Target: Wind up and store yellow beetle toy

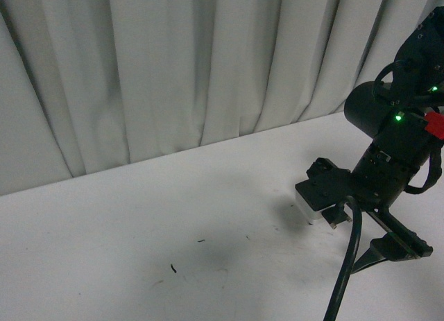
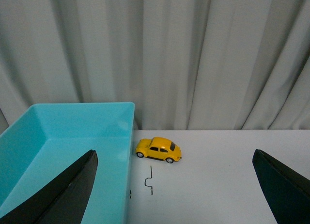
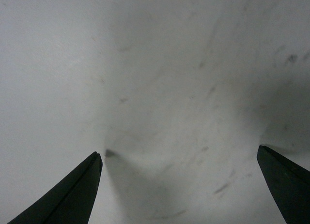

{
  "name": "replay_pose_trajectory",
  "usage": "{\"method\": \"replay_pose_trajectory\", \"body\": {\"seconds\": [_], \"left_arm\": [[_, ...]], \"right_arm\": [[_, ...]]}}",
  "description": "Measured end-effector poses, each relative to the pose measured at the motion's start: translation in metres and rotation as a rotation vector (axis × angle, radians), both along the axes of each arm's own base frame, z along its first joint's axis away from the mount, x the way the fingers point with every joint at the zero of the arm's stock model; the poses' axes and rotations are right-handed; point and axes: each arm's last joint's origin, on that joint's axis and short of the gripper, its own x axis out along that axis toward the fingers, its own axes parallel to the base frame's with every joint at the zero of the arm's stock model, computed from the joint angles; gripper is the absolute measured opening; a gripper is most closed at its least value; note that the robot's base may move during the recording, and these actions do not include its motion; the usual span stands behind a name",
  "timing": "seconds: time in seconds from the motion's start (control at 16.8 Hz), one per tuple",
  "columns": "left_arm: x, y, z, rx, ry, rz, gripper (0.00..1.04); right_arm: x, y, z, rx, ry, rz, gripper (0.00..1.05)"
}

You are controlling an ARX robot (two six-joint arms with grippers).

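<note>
Currently pre-grasp: yellow beetle toy sits untouched just beside the teal bin. My left gripper and right gripper both gape wide, empty. Next, I reckon, left reaches in and closes across the toy's body.

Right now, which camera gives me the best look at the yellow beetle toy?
The left wrist view. It shows the yellow beetle toy whole, side-on, on the white table beside the turquoise bin. The front view shows only the right arm over table, and the right wrist view only table surface; the toy is in neither.
</note>
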Motion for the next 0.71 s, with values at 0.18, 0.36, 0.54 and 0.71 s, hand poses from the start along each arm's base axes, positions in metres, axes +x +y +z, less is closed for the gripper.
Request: {"method": "replay_pose_trajectory", "body": {"seconds": [0.18,0.36,0.54,0.71], "left_arm": [[0.0,0.0,0.0,0.0,0.0,0.0,0.98],[0.0,0.0,0.0,0.0,0.0,0.0,0.98],[0.0,0.0,0.0,0.0,0.0,0.0,0.98],[0.0,0.0,0.0,0.0,0.0,0.0,0.98]], "right_arm": [[0.005,0.02,0.016,0.074,-0.072,0.052,0.98],[0.022,0.033,0.065,0.116,-0.275,0.106,0.98],[0.022,0.043,0.115,0.121,-0.45,0.152,0.98],[0.005,0.06,0.169,0.132,-0.62,0.219,0.98]]}}
